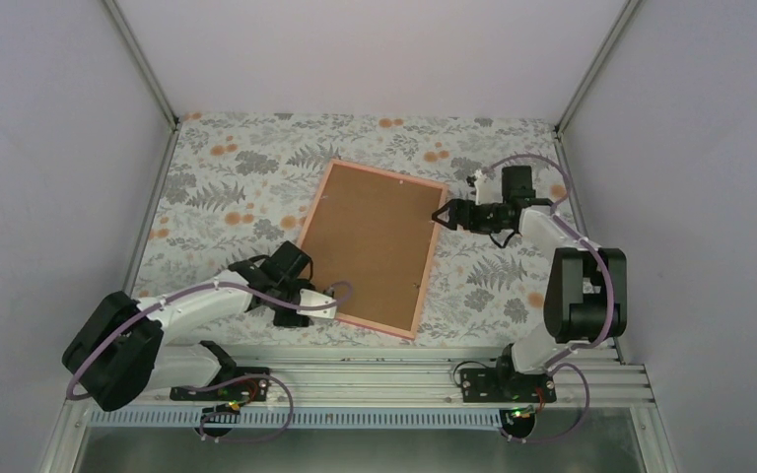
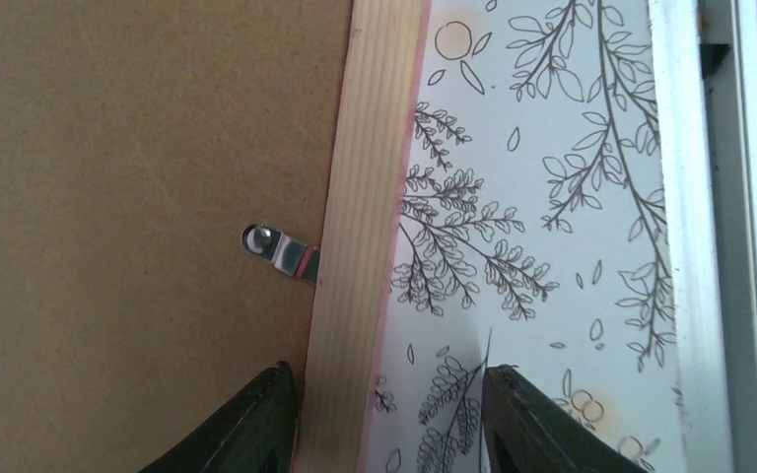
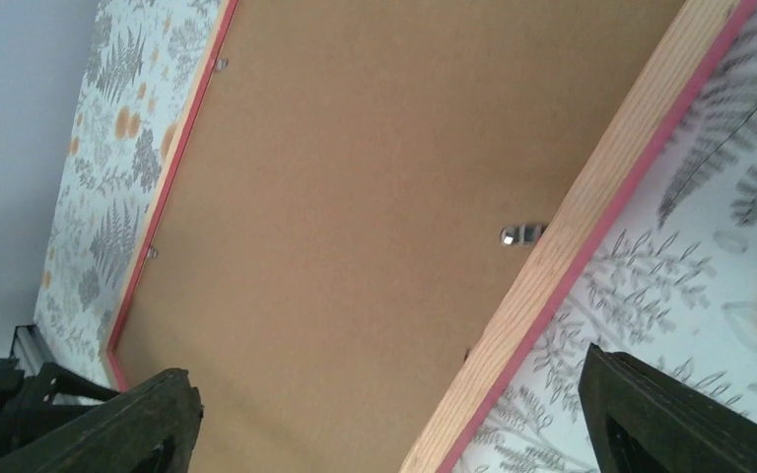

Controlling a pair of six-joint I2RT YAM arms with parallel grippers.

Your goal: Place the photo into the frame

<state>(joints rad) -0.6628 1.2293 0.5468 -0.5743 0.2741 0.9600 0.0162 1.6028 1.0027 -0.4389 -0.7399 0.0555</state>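
We see the frame [image 2: 360, 197] lying face down on the flowered tabletop [image 1: 227, 187], brown backing board [image 1: 370, 246] up. Our left tool [image 2: 389, 389] stands partly open astride the frame's near rail, gripping nothing. Our right tool [image 1: 446, 215] gapes wide at the far corner, empty.
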